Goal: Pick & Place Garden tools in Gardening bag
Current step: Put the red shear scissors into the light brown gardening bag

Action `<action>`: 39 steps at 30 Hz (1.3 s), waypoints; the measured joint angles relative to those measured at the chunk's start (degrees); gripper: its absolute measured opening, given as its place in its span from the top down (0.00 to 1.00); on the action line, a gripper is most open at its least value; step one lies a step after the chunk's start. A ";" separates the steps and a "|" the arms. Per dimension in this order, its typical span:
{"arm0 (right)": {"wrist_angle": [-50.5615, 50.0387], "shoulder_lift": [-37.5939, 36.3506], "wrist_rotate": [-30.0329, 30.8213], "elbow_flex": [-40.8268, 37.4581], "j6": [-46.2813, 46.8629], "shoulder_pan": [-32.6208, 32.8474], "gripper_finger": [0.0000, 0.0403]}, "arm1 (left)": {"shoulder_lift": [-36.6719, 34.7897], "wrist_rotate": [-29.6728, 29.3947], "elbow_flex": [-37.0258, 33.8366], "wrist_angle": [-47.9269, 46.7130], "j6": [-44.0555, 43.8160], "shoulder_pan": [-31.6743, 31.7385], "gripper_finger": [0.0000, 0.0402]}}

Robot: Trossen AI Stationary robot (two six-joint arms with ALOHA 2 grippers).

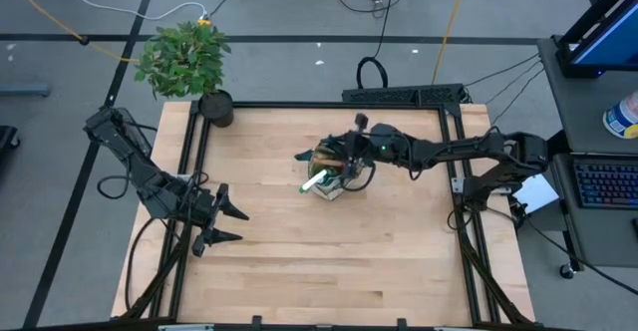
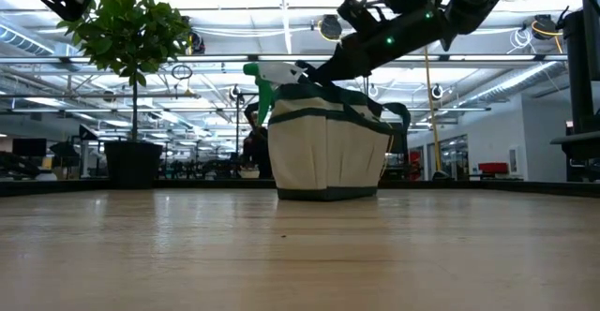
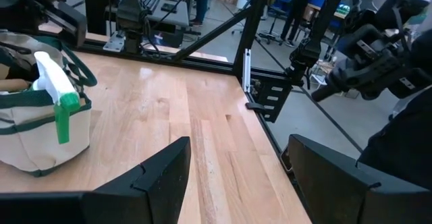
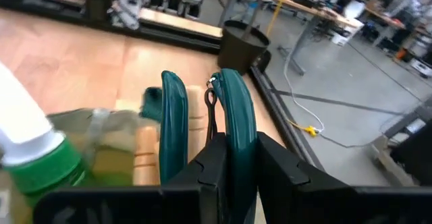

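Note:
The beige gardening bag (image 1: 329, 179) with dark green trim stands on its base at the table's middle; it also shows in the low view (image 2: 328, 156) and in the left wrist view (image 3: 30, 133). A green-white sprayer (image 1: 314, 181) sticks out of its top, and a wooden handle (image 4: 145, 153) lies inside. My right gripper (image 1: 351, 162) is over the bag's top, shut on pruning shears with teal handles (image 4: 202, 116). My left gripper (image 1: 227, 223) is open and empty near the table's left edge. My right gripper pinches the pruning shears between its two fingers, low on one of the two teal handles (image 4: 226, 146). The handles run forward along the fingers, their rounded free ends (image 4: 233, 82) pointing away from the gripper, over the bag's opening. The fingers hide the rest of the shears.
A leafy potted plant in a black pot (image 1: 214, 107) stands at the table's far left corner. A black frame (image 1: 454, 186) runs along the table's edges. Bare wooden tabletop (image 1: 329, 261) lies between the bag and the near edge.

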 joint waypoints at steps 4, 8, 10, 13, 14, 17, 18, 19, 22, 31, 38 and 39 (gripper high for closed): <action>-0.73 0.02 -2.74 0.00 -3.45 0.00 0.89 | 0.00 0.02 0.00 0.02 -0.13 0.00 0.36; -2.08 0.02 -5.18 0.00 -6.97 0.00 0.89 | 0.00 0.02 0.00 0.09 -0.39 0.00 0.36; -2.78 0.02 -5.16 0.00 -9.62 0.02 0.89 | -0.01 0.02 0.00 0.11 -0.40 0.00 0.36; -3.74 0.02 -5.13 0.00 -12.17 0.02 0.89 | -0.02 0.02 0.00 0.21 -0.44 0.00 0.36; -4.26 0.02 -5.15 0.00 -12.93 0.02 0.89 | 0.00 0.02 0.00 0.21 -0.48 0.00 0.36; -5.11 0.02 -5.23 0.00 -14.97 0.02 0.88 | -0.02 0.02 0.00 0.13 -1.43 0.00 0.36; -5.15 0.02 -5.25 0.00 -15.62 0.02 0.88 | -0.02 0.02 0.00 0.09 -1.66 0.00 0.36; -5.29 0.02 -5.25 0.00 -16.03 0.02 0.88 | -0.01 0.04 0.00 0.11 -1.66 0.00 0.36; -5.49 0.02 -5.11 0.00 -16.18 0.02 0.88 | 0.00 0.04 0.00 0.08 -1.66 0.00 0.36; -5.47 0.02 -1.83 0.00 -15.72 0.02 0.80 | 0.00 0.04 0.00 -0.28 -1.64 0.00 0.36; -5.43 0.02 -0.37 0.00 -15.74 0.09 0.72 | -0.02 0.04 0.00 -0.70 -1.62 0.00 0.36; -5.44 0.02 -0.41 0.00 -15.74 0.11 0.71 | 0.00 0.04 0.00 -0.70 -1.63 0.00 0.36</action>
